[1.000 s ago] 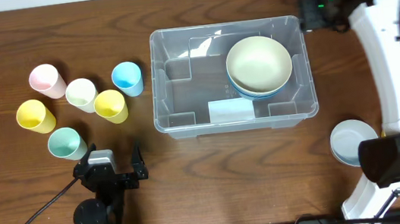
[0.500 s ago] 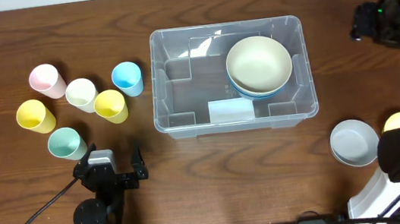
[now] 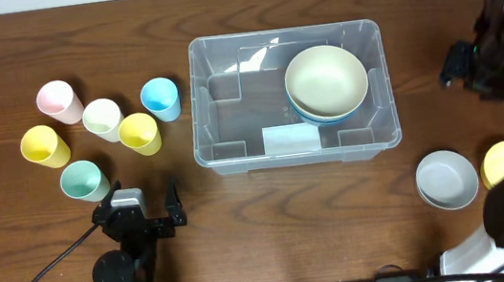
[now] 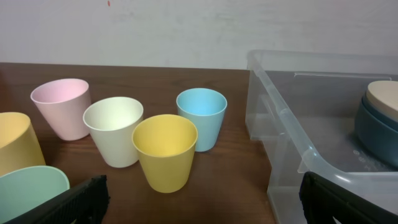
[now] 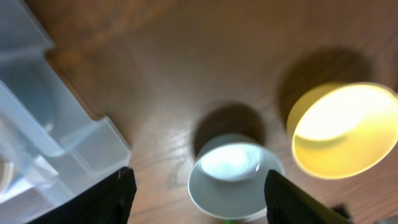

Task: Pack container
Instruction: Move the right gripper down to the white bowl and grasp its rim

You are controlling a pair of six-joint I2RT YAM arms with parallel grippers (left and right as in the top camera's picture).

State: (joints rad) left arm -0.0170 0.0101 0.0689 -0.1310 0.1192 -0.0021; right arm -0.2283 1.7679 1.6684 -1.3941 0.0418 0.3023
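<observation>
Front left on the desk (image 3: 245,238), the left end effector (image 3: 140,211) rests with fingers spread wide, empty. Front right sit a pale grey bowl (image 3: 446,179) and a yellow bowl (image 3: 502,161). Mid-desk, the clear container (image 3: 198,109) holds a cream bowl (image 3: 325,79) nested in a blue bowl (image 3: 312,119); pastel cups (image 3: 103,116) cluster to its left. Farther right, the right end effector (image 5: 199,205) hovers, fingers apart, empty.

Six upright cups are grouped on the wooden worktop (image 3: 242,219) at 9 o'clock of the overhead view: a pink cup (image 3: 56,100), a white cup (image 3: 102,116), a blue cup (image 3: 159,97), a yellow cup (image 3: 139,133) just beside the white cup at its 4 o'clock, a second yellow cup (image 3: 43,145) and a mint cup (image 3: 82,180). At 4 o'clock, a grey bowl (image 3: 446,179) and a yellow bowl (image 3: 502,161) are set side by side. A cream bowl (image 3: 325,79) is nested in a blue bowl (image 4: 373,127).
</observation>
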